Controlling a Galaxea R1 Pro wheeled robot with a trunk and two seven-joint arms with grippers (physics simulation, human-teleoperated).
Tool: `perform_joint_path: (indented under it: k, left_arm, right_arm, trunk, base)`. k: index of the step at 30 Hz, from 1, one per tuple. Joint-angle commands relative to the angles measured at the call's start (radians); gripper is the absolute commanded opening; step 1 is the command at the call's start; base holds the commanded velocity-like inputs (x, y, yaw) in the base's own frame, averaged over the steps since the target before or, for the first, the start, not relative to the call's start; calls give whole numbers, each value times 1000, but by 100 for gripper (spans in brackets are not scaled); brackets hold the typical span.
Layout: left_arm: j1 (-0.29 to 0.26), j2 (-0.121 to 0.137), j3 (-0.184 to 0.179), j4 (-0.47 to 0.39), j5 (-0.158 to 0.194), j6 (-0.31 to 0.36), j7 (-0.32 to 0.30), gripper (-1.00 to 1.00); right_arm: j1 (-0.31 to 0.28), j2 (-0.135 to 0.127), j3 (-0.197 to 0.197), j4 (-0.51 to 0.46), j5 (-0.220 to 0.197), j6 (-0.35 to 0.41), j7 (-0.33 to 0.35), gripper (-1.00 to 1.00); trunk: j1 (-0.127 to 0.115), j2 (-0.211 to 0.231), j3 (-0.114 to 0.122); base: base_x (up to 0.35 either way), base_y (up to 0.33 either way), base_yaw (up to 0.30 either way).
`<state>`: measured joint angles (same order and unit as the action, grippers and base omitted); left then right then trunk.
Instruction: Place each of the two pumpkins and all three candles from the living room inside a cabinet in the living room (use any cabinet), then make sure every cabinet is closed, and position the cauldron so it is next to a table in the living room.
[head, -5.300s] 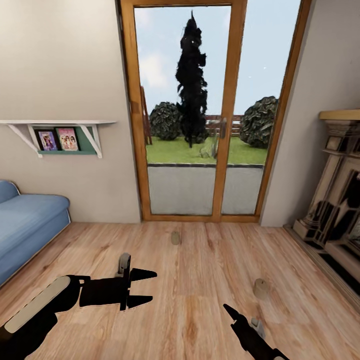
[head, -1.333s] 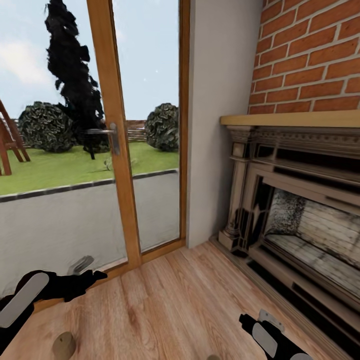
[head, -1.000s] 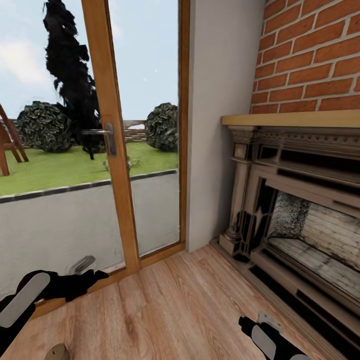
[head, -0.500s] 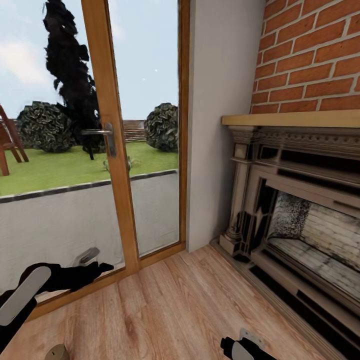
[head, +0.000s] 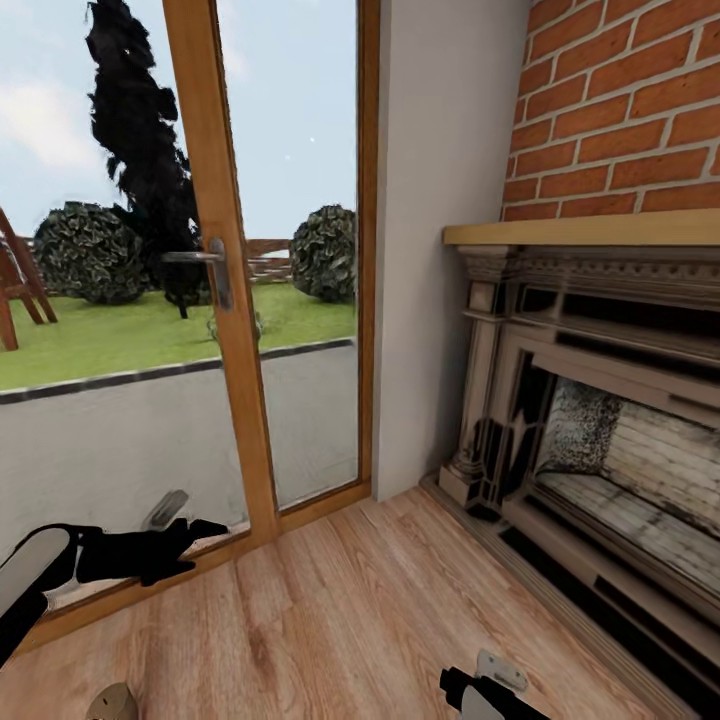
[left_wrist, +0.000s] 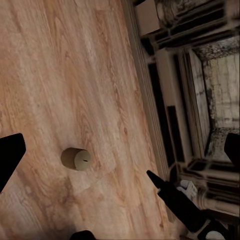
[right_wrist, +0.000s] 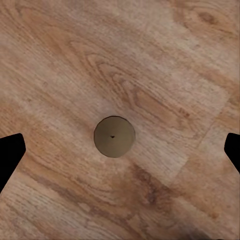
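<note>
The wood-plank floor runs from the glazed door's threshold to the fireplace base, which stands on it; a stubby candle stands upright on the planks, wick dot showing on top; another candle stands upright too, well apart from the fireplace base.

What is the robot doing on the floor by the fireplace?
It is going after candles. The right gripper hangs straight above one candle standing on the wooden floor, jaws wide open on either side, not touching it. The left gripper is held out low near the glass door, open and empty. Another candle sits on the floor below it. The fireplace is to the right.
</note>
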<state>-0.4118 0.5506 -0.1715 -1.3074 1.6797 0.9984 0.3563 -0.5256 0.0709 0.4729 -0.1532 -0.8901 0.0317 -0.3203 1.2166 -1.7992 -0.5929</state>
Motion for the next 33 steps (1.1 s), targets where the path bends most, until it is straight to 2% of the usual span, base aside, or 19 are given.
perform_joint_path:
  k: [1, 3, 6, 9, 15, 17, 18, 19, 21, 23, 25, 29, 31, 33]
  left_arm:
    - [-1, 5, -2, 0, 23, 0, 10, 100]
    - [-1, 15, -2, 1, 64, 0, 9, 100]
    - [-1, 20, -2, 4, 97, 2, 9, 100]
    - [-1, 21, -2, 25, 99, 2, 7, 100]
    - [-1, 11, -15, 85, 79, -1, -1, 100]
    - [-1, 6, -21, 94, 41, -4, 0, 100]
    - [-1, -1, -24, 97, -15, -5, 0, 100]
    - [-1, -10, -25, 98, -53, -5, -3, 100]
    - [-1, -34, -24, 97, -101, -5, -28, 100]
    - [-1, -45, -28, 85, -120, -4, -87, 100]
    - [-1, -42, -31, 61, -127, -1, -190, 100]
    - [-1, 4, -51, 38, -134, 2, -427, 100]
    - [-1, 20, -81, 39, -136, 2, -506, 100]
    - [-1, 27, -97, 41, -137, 2, -547, 100]
  right_arm:
    - [-1, 0, 9, -2, -6, 2, -7, 100]
    - [-1, 0, 10, -2, -6, -2, -7, 100]
    - [-1, -1, 10, -3, -6, -6, -6, 100]
    - [-1, 0, 10, -3, -6, -30, -6, 100]
    - [-1, 0, 10, -3, -6, -47, -6, 100]
    - [-1, 0, 10, -3, -6, -48, -6, 100]
    - [-1, 0, 10, -3, -6, -48, -6, 100]
    - [-1, 0, 10, -3, -6, -48, -6, 100]
    - [-1, -1, 10, -3, -6, -49, -5, 100]
    - [-1, -2, 10, -3, -6, -49, -5, 100]
    - [-1, -2, 10, -3, -6, -50, -4, 100]
    - [-1, -2, 10, -4, -6, -55, -2, 100]
    - [-1, -2, 10, -4, -6, -68, 13, 100]
    - [-1, -2, 10, -4, -6, -75, 39, 100]
  trunk:
    - [4, -8, -4]
    - [12, -22, -11]
    - [23, -43, -20]
    - [35, -64, -29]
    - [58, -106, -48]
    - [65, -120, -54]
    - [69, -127, -58]
    - [73, -134, -61]
    - [81, -148, -67]
    - [88, -162, -73]
    - [96, -176, -80]
    - [111, -204, -92]
    - [119, -218, -98]
    - [127, -232, -105]
  base:
    - [0, 0, 0]
    - [0, 0, 0]
    - [0, 0, 0]
    - [0, 0, 0]
    - [0, 0, 0]
    - [0, 0, 0]
    - [0, 0, 0]
    - [0, 0, 0]
    - [0, 0, 0]
    - [0, 0, 0]
    - [0, 0, 0]
    - [0, 0, 0]
    - [0, 0, 0]
    - [0, 0, 0]
